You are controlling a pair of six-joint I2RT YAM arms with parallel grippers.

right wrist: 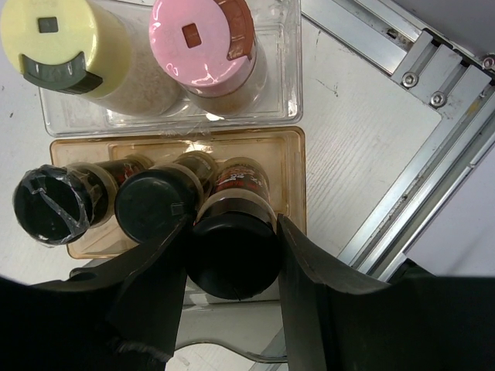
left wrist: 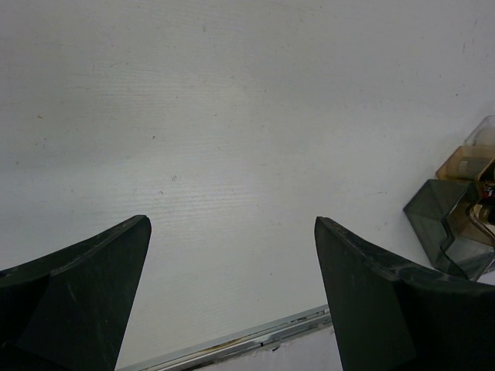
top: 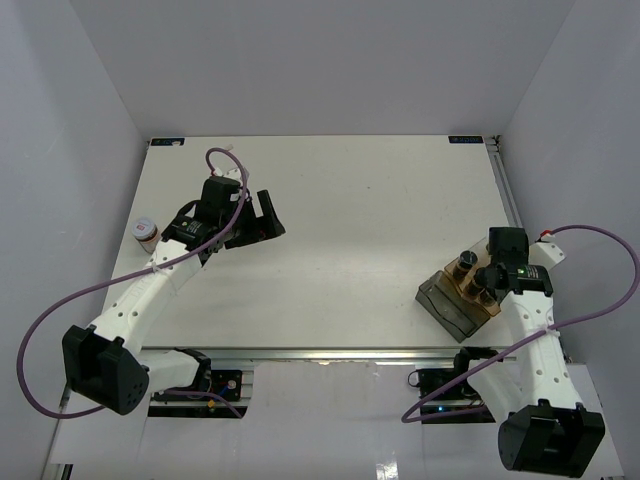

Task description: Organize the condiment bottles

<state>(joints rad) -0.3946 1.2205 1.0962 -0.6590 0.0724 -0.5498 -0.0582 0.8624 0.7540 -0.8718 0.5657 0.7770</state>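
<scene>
My right gripper (right wrist: 232, 236) is shut on a dark brown bottle with a black cap (right wrist: 232, 259), which stands upright at the right end of an amber tray (right wrist: 290, 166). Two more black-capped bottles (right wrist: 153, 205) (right wrist: 50, 205) stand beside it in that tray. Behind it, a clear tray (right wrist: 286, 69) holds a yellow-lidded bottle (right wrist: 48, 39) and a pink-lidded bottle (right wrist: 197, 42). A white-lidded jar (top: 146, 230) stands alone at the table's left edge. Just right of it, my left gripper (top: 268, 215) hangs open over bare table with nothing between its fingers (left wrist: 116, 263).
A grey tray (top: 440, 300) adjoins the amber one at the right of the table. The metal rail (right wrist: 433, 147) along the table's right edge runs close to the trays. The front rail (left wrist: 232, 344) lies well clear of my left gripper. White walls enclose the table.
</scene>
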